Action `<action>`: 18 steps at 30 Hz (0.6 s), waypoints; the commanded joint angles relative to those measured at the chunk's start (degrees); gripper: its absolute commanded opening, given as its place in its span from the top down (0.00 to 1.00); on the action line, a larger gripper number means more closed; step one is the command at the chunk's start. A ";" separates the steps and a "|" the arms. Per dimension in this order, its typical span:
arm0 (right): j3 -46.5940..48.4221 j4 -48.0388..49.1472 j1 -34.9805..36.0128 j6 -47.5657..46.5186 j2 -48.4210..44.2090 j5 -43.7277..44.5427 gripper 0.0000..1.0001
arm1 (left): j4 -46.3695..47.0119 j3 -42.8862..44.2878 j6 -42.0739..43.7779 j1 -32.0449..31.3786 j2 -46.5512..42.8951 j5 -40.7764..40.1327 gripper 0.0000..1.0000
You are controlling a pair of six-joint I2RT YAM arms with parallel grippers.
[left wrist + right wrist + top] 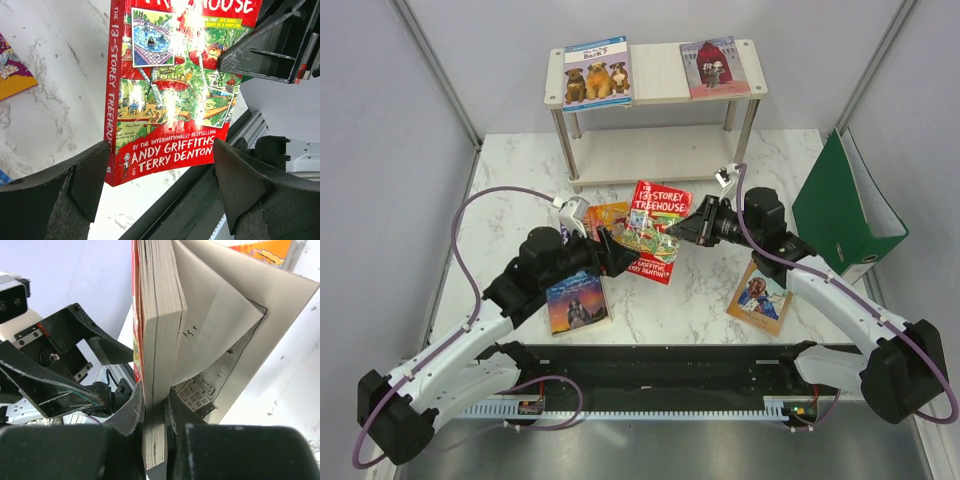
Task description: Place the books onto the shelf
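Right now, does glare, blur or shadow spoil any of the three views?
Top external: even light, sharp, only faint shadows by the shelf. Left wrist: white glare washes out mid-cover of the red Treehouse book; the left gripper looks dark and soft. Right wrist: page edges crisp, the right gripper clamping them nearly black.

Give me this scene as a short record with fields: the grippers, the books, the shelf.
right gripper: shut on the Treehouse book, which is lifted off the table
left gripper: open, one finger on each side of the same book's lower end
shelf: dogs book and red-cover book lie flat on the top board
books on table: dark blue book, portrait book, yellow book partly hidden by the held one
other: green binder, standing at the right
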 commanded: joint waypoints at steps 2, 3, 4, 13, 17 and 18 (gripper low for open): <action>6.05 3.99 -0.85 -1.27 -1.83 -5.77 1.00 | 6.75 -0.43 0.90 -0.12 0.02 2.42 0.11; 6.23 4.25 -0.94 -1.01 -1.74 -6.12 1.00 | 6.84 -0.43 0.81 -0.12 0.11 2.25 0.12; 7.02 4.52 -1.02 -0.74 -1.66 -6.74 1.00 | 7.19 -0.43 0.90 -0.12 0.12 2.25 0.12; 10.01 4.52 -2.26 -0.04 -2.18 -8.67 1.00 | 6.31 -0.16 1.43 -0.12 0.12 -1.09 0.12; 10.80 4.34 -2.87 0.31 -2.01 -9.99 1.00 | 5.61 -0.08 1.86 -0.12 -1.55 -4.86 0.11; 10.89 4.34 -3.04 0.40 -2.01 -10.08 1.00 | 5.61 0.10 2.56 -0.12 -2.34 -5.92 0.11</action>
